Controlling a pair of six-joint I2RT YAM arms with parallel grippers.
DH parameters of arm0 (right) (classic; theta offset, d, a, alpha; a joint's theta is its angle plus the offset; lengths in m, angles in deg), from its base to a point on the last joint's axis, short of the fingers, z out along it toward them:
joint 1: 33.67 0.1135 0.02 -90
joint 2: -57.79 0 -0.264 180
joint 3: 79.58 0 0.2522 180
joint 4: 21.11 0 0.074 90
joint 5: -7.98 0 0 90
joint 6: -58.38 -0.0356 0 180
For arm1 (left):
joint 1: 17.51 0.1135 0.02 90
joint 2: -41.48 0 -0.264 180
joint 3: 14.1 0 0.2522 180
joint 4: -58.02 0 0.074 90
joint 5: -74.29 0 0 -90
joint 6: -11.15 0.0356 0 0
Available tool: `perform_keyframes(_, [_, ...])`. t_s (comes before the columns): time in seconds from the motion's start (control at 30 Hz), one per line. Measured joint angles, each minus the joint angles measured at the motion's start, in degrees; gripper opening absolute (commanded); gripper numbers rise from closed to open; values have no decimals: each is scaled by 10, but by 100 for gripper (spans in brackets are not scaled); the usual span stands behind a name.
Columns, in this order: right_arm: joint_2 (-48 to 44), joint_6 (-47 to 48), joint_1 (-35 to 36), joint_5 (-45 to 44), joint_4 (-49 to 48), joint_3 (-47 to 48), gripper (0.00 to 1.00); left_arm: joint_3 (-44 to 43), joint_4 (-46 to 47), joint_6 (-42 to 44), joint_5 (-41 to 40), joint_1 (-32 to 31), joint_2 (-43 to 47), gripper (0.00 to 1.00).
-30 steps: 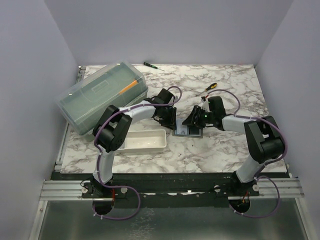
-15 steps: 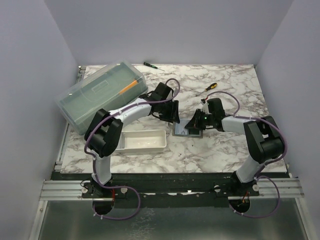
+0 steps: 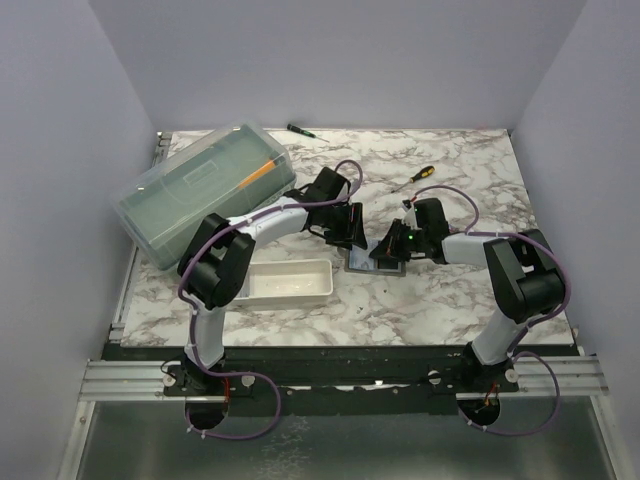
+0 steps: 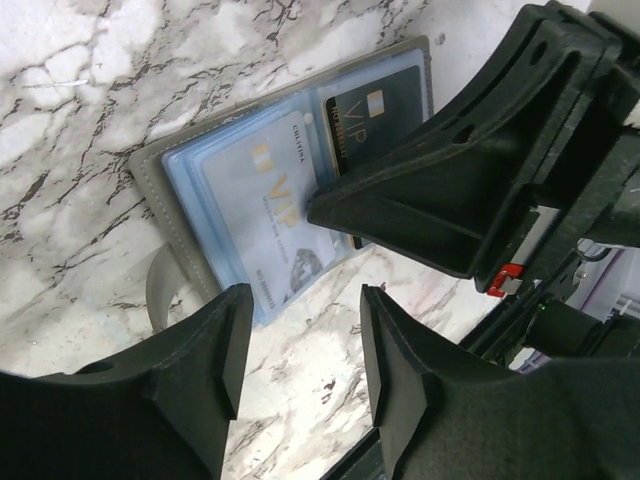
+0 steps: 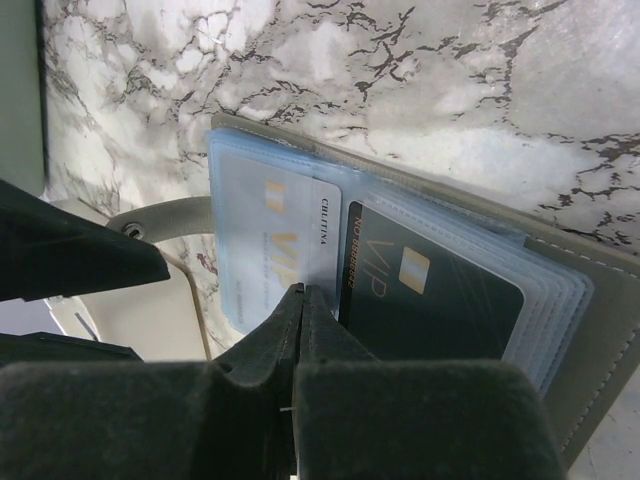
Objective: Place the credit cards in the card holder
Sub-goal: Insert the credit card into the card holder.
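The grey card holder (image 3: 362,265) lies open on the marble table between my two grippers. Its clear blue sleeves hold a pale VIP credit card (image 4: 270,215) and a dark VIP credit card (image 4: 365,110). Both also show in the right wrist view, the pale card (image 5: 275,240) and the dark card (image 5: 430,295). My left gripper (image 4: 300,365) is open and empty, just off the holder's near edge; it also shows in the top view (image 3: 350,235). My right gripper (image 5: 300,292) is shut, its tip over the seam between the two cards, and also shows from above (image 3: 383,252).
A white oblong tray (image 3: 290,283) stands left of the holder. A big greenish lidded box (image 3: 205,190) sits at the back left. Two screwdrivers lie at the back, a dark one (image 3: 300,130) and an orange-handled one (image 3: 420,173). The holder's strap (image 5: 170,215) sticks out sideways.
My right gripper has closed over the open holder. My left gripper lifted toward the back and now hangs by the holder's left edge.
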Motion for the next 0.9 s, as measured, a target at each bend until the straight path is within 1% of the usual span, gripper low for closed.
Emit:
perform_keyframes(0.2, [1,-8,0,-3,-5,-2,0,6,9,-2,-7,-2,-6,53])
perform_keyframes(0.3, [2,-10,0,-3,-9,-2,0,8,15,-2,-8,-4,-10,47])
perform_keyframes(0.37, [2,-11,0,-3,-10,-3,0,8,18,-3,-8,-6,-14,46])
perform_keyframes(0.6, [2,-11,0,-3,-10,-3,0,9,23,-6,-8,-8,-30,46])
perform_keyframes(0.67, [3,-11,0,-3,-11,-3,0,11,24,-6,-10,-8,-30,48])
perform_keyframes(0.9, [3,-11,0,-3,-12,-3,0,21,30,-6,-31,-9,-30,48])
